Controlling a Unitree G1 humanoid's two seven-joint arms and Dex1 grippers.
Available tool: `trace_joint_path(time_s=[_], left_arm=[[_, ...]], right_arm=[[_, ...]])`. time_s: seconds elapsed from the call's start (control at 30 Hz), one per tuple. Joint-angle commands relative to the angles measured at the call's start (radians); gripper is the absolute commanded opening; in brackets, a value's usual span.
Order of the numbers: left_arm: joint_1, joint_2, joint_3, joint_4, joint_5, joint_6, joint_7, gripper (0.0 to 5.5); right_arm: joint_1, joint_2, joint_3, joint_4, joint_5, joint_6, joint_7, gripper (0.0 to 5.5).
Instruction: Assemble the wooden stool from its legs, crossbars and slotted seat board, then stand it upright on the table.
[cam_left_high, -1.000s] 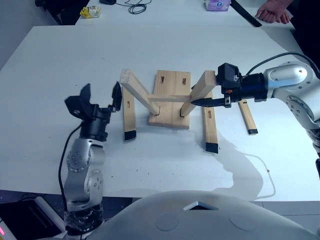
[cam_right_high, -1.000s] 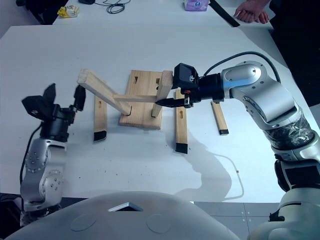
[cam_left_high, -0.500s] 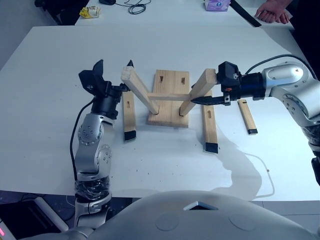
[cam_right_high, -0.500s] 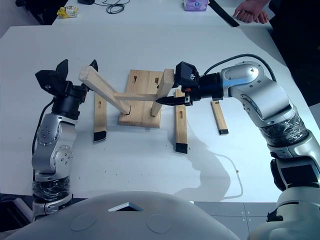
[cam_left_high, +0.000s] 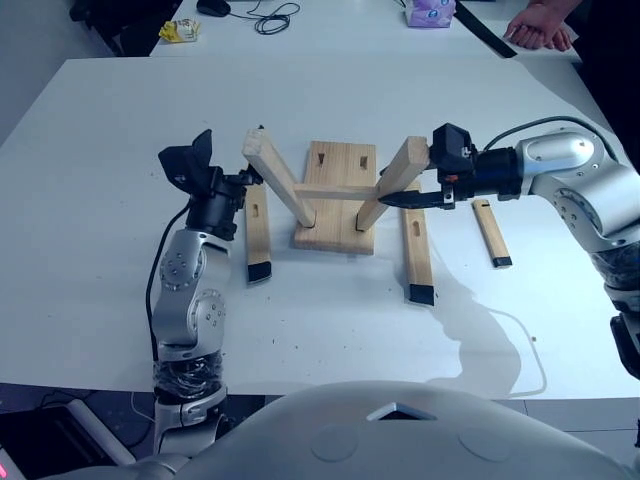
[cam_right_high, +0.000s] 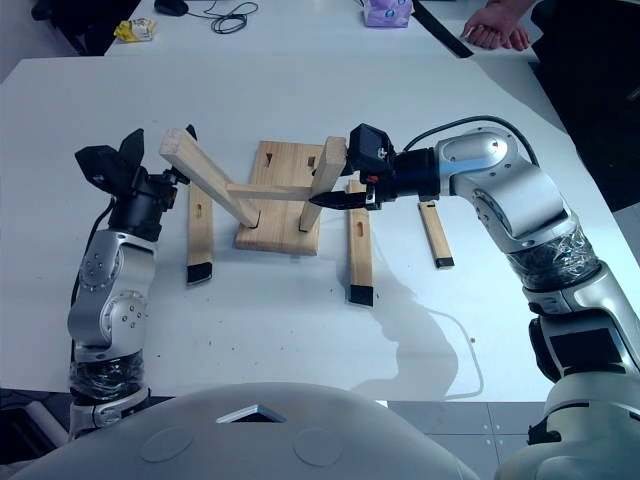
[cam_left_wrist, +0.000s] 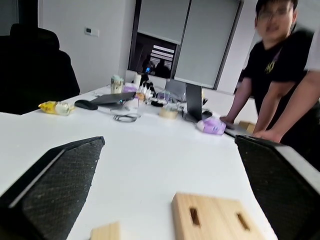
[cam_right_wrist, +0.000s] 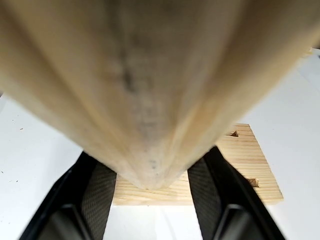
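Note:
The slotted seat board (cam_left_high: 335, 165) lies flat on the white table. Two legs stand in it, splayed outward and joined by a crossbar (cam_left_high: 340, 193). My right gripper (cam_left_high: 397, 199) is shut on the upper part of the right leg (cam_left_high: 408, 167). In the right wrist view that leg (cam_right_wrist: 145, 90) passes between the black fingers (cam_right_wrist: 97, 195), with the seat board (cam_right_wrist: 240, 150) behind. My left gripper (cam_left_high: 232, 152) stands open beside the top end of the left leg (cam_left_high: 275, 175); the left wrist view has the wide-apart pads (cam_left_wrist: 65, 175) with the seat board (cam_left_wrist: 220, 220) beyond.
Two loose legs with black caps lie flat, one left of the board (cam_left_high: 258, 232), one right of it (cam_left_high: 418, 255). A short crossbar (cam_left_high: 492, 232) lies farther right. A person's hand (cam_left_high: 540, 25), a black strap (cam_left_high: 485, 28) and cables (cam_left_high: 275, 12) are at the far edge.
My left arm has swung up and in from the front left, bringing its open gripper to the top of the left leg. The right gripper has kept its hold on the right leg.

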Motion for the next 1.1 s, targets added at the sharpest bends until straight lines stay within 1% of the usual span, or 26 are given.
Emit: trace_joint_path(time_s=[0.03,0.17,0.33,0.5,0.53,0.63,0.77,0.8,0.9,1.0,1.1], left_arm=[[-0.042,0.004,0.038,-0.040,-0.091,0.024,-0.028,4.83],[-0.055,0.007,0.087,-0.066,-0.134,0.019,-0.001,4.83],[-0.103,-0.008,0.180,-0.102,-0.265,0.010,0.053,4.83],[-0.117,-0.003,0.221,-0.093,-0.339,0.012,0.071,4.83],[-0.121,-0.001,0.218,-0.090,-0.344,0.016,0.068,4.83],[-0.118,0.015,0.209,-0.092,-0.353,0.031,0.059,4.83],[-0.088,0.044,0.207,-0.087,-0.360,0.053,0.027,4.83],[-0.082,0.052,0.208,-0.082,-0.356,0.056,0.020,5.03],[-0.081,0.080,0.203,-0.062,-0.337,0.073,-0.004,5.40],[-0.064,0.111,0.181,-0.067,-0.301,0.079,-0.032,5.40],[-0.054,0.121,0.185,-0.082,-0.299,0.080,-0.040,5.40]], right_arm=[[0.189,0.016,0.254,0.147,-0.209,0.139,0.010,2.02],[0.192,0.019,0.235,0.162,-0.221,0.105,0.002,2.02],[0.179,0.034,0.143,0.230,-0.233,-0.050,-0.012,2.02],[0.144,0.026,0.068,0.248,-0.197,-0.121,0.008,2.02],[0.147,0.024,0.061,0.242,-0.192,-0.130,0.009,2.31],[0.157,0.031,0.047,0.224,-0.201,-0.141,0.024,2.74],[0.180,0.058,0.002,0.188,-0.218,-0.135,0.034,3.30],[0.187,0.063,-0.010,0.175,-0.215,-0.130,0.030,3.45],[0.229,0.049,-0.083,0.119,-0.188,-0.100,0.019,3.91],[0.270,0.038,-0.177,0.059,-0.133,-0.064,0.014,3.91],[0.312,0.045,-0.323,-0.027,-0.013,-0.016,0.009,3.91]])
